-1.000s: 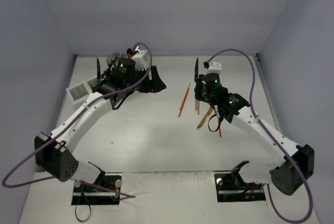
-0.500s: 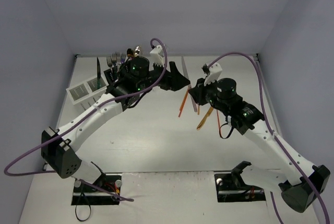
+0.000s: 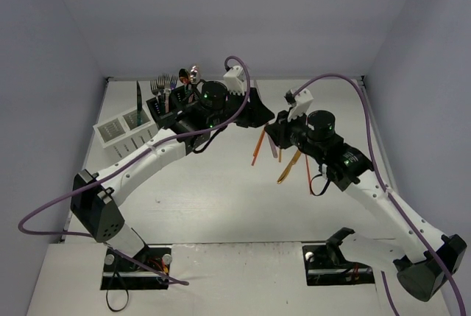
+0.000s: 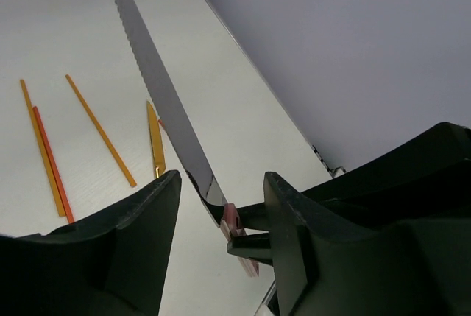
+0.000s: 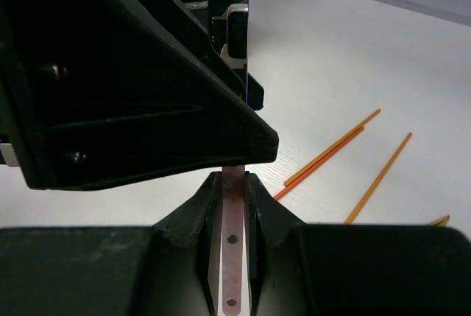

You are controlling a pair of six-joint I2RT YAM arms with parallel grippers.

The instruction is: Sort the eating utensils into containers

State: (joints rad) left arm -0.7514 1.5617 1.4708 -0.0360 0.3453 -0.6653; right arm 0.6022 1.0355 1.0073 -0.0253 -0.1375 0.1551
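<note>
Matte white table (image 3: 221,198) under soft, even light, faintly smudged along its near edge. Boxed in by plain lavender-grey walls: back wall (image 3: 235,14) behind the table, left wall (image 3: 44,110) and right wall (image 3: 430,95) rising from the table's sides.

L arm (image 3: 147,161) reaches from its base diag. up to centre-back, forearm approx. level, wrist turned so L pincer (image 3: 257,113) pts right w/ jaws apart, both fingers (image 4: 140,220) well separated. R arm (image 3: 383,198) rises from its base, elbow out right, forearm angled back-left. R pincer (image 3: 275,130) faces the L one, tips just beside it, jaws pinched nearly together.
</note>
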